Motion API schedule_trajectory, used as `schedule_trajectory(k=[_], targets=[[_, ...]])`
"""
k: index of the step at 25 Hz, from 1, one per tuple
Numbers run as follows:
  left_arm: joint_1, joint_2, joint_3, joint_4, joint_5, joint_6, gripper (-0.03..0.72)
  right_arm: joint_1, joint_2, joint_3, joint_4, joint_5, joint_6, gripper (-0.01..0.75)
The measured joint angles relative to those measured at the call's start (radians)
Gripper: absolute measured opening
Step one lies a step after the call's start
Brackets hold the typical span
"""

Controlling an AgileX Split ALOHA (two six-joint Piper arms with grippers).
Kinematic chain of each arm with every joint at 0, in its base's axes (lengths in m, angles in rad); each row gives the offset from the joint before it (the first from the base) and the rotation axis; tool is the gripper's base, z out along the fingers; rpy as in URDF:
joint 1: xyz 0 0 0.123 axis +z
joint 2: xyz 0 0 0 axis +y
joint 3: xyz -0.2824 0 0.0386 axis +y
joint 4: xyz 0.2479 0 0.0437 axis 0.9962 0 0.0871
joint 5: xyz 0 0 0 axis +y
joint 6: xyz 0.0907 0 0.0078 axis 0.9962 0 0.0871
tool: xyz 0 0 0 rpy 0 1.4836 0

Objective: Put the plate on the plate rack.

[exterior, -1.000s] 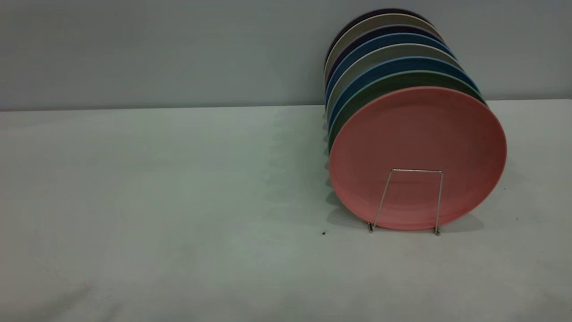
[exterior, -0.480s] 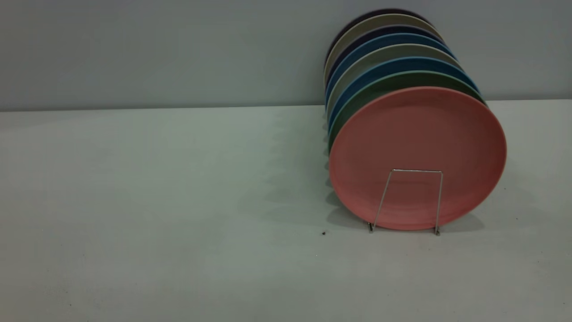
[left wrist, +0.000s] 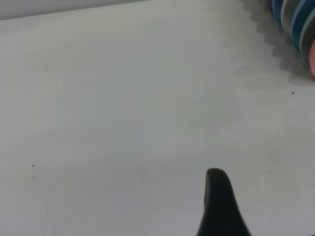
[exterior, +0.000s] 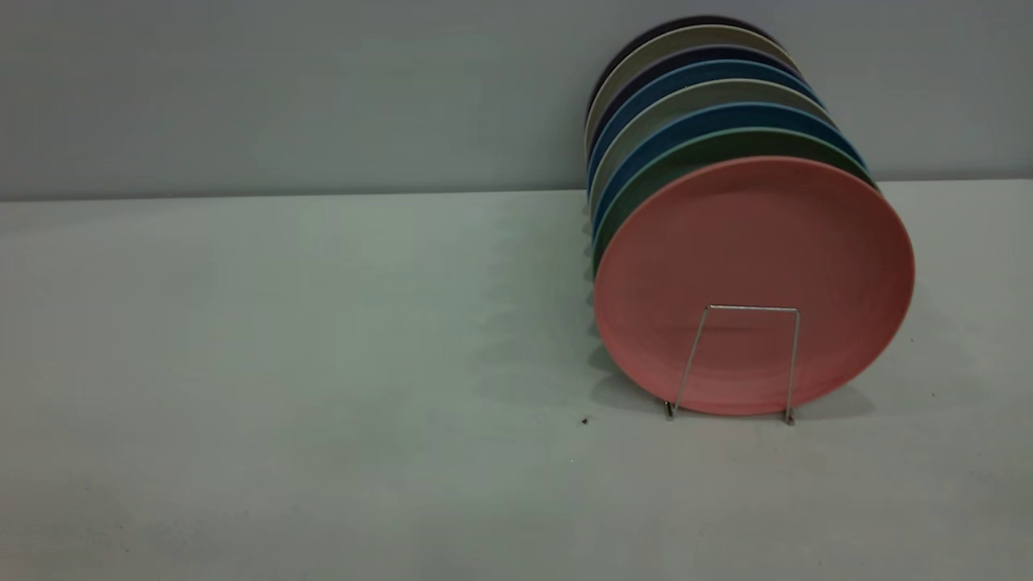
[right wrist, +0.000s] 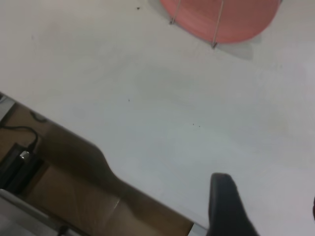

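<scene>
From the exterior view you see the round, matte salmon-pink plastic plate (exterior: pixel 754 284) already standing on edge in the thin silver wire plate rack (exterior: pixel 736 361), face toward the camera, frontmost ahead of the teal-green plate (exterior: pixel 646 181); neither arm shows.

In the left wrist view, one dark finger of your left claw (left wrist: pixel 220 206) hangs over bare white table (left wrist: pixel 123 123), the plates well off; you cannot tell its spread.

In the right wrist view, your right claw (right wrist: pixel 227 206) sits nearer the pink plate, which lies straight ahead of it; again, spread unreadable. Judged so, the task looks done.
</scene>
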Motion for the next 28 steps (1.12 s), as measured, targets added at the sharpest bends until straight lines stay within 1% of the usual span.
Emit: schedule_trajectory(k=[6,13,22,28], targets=[[-0.008,-0.093,0.002,0.037,0.018,-0.055,0.499,0.0,-0.069,0.058,0.002,-0.006,-0.001,0.43],[-0.008,-0.142,-0.014,0.042,0.073,-0.062,0.499,0.0,-0.077,0.067,0.002,-0.004,0.003,0.424],[-0.008,-0.146,-0.03,0.047,0.141,-0.063,0.499,0.0,-0.159,0.077,0.001,0.01,0.008,0.363],[-0.015,-0.146,-0.031,0.096,0.191,-0.064,0.499,0.0,-0.19,0.077,0.001,0.012,0.011,0.34]])
